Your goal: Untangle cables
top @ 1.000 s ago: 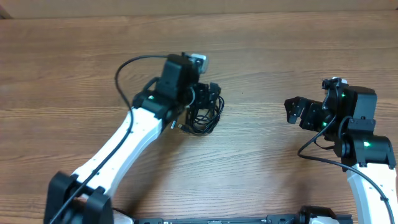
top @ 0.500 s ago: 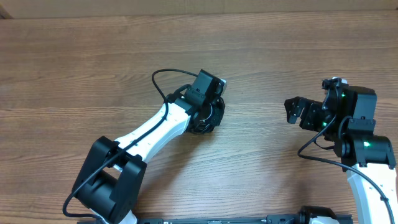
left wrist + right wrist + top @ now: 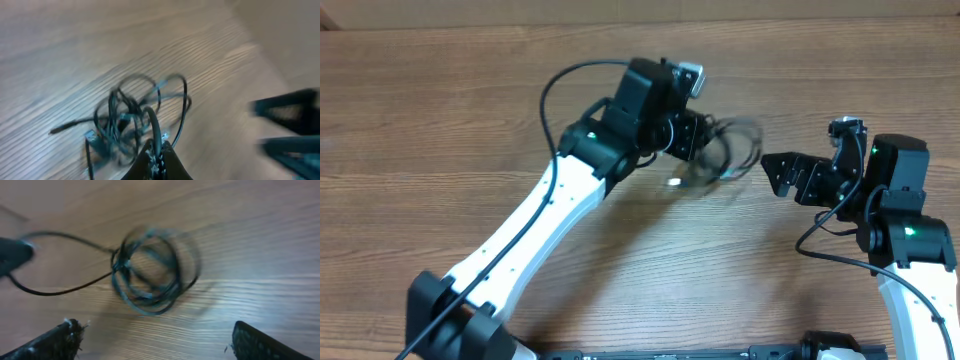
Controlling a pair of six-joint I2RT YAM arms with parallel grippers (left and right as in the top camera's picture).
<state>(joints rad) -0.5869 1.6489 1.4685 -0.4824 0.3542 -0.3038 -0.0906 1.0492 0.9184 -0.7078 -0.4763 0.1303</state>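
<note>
Left gripper [image 3: 158,151] has its fingers pressed together on one strand of the cables [image 3: 131,114], whose knotted loops spread out just beyond its tips, blurred, over the wooden table [image 3: 440,100]. From overhead the bundle sits between the two arms, touching the left gripper and near the right gripper [image 3: 777,176] but apart from it. That gripper's fingers [image 3: 54,341] are spread wide and hold nothing, with the coil facing them.

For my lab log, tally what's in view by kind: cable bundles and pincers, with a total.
Cable bundle: 1 (blurred, so separate cords cannot be counted)
Pincers: 2, the left pincer and the right pincer
Total: 3
</note>
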